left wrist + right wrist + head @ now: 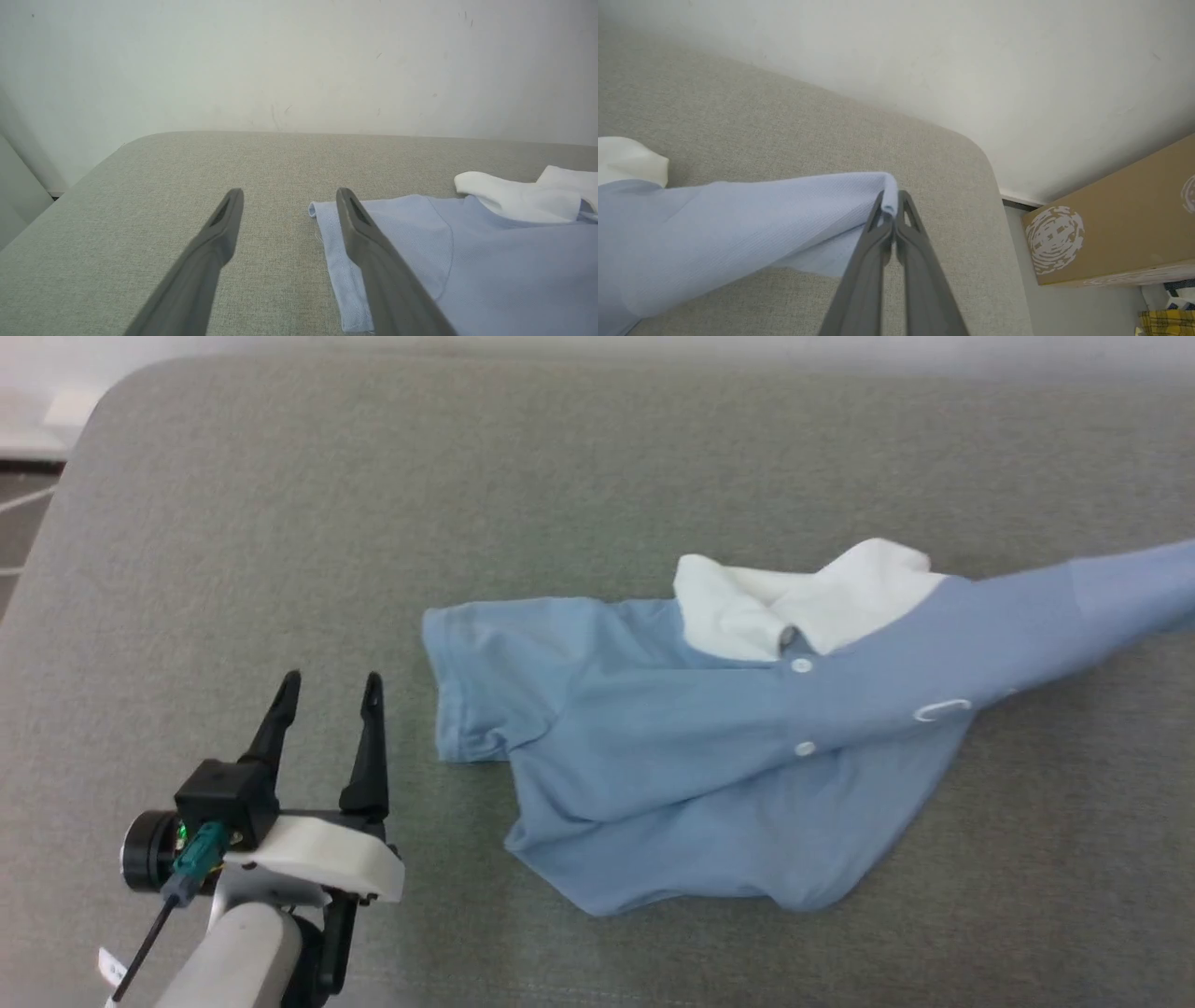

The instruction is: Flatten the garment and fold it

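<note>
On the left, the left hand (332, 681) is parked over bare counter (280, 523), fingers spread wide and nothing held, tips aimed past the shirt's left sleeve (476, 681) just beside it. It's probably placed there so that sleeve can be grabbed or pinned next.

The shirt (653, 784) is laid right of centre on the counter, front up, collar (747, 607) toward the far side. The body is rumpled and bunched in on itself rather than flat.

Further right, the other side of the shirt is drawn into a taut band, raised toward the right edge. That's because it's pinched in the right hand (892, 201), clamped tight on a fold of the blue cloth. It looks like a stretch-out for flattening, and folding isn't started. A cardboard box (1111, 224) is sat on the floor past the counter's right end.
</note>
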Controlling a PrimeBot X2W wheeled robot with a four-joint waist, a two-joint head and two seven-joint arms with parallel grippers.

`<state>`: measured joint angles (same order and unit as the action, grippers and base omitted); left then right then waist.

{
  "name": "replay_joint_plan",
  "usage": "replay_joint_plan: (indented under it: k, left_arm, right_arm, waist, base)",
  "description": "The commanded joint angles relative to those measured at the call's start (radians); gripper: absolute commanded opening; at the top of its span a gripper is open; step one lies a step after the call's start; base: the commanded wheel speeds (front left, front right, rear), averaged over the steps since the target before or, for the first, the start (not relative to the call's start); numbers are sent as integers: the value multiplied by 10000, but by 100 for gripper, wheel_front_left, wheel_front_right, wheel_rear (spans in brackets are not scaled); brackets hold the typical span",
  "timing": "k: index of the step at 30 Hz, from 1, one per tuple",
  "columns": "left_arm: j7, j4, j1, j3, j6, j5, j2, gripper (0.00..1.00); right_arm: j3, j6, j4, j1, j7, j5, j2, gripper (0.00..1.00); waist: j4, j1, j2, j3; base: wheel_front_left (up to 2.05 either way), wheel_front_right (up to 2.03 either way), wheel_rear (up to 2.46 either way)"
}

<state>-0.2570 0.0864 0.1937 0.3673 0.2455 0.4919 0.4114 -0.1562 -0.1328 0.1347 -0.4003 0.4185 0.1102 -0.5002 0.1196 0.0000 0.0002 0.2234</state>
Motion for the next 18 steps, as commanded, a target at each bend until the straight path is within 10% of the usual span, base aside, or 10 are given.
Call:
replay_joint_plan:
  k: [1,10,11,12,18]
  left_arm:
    - [-47,84,208,57,-132,-74,-69,100]
    - [-46,639,504,232,-405,-113,-217,100]
    - [-32,710,529,259,-446,-112,-198,100]
    - [-2,772,561,287,-492,-109,-173,100]
    - [648,1028,969,469,-1019,36,189,100]
  right_arm:
    - [-101,21,739,-369,62,-136,-44,0]
    - [-782,21,4750,-897,147,-932,297,0]
    - [-794,21,4972,-919,33,-1006,360,75]
    - [-859,21,5138,-968,-143,-1069,433,100]
    - [-716,21,5278,-1143,-1486,-1137,779,100]
  waist:
    - [681,0,-2,624]
    - [1080,0,-2,641]
    - [1036,0,-2,597]
    - [978,0,-2,547]
    - [438,0,-2,240]
  base:
    - [0,0,0]
    - [0,0,0]
    - [0,0,0]
    - [0,0,0]
    - [0,0,0]
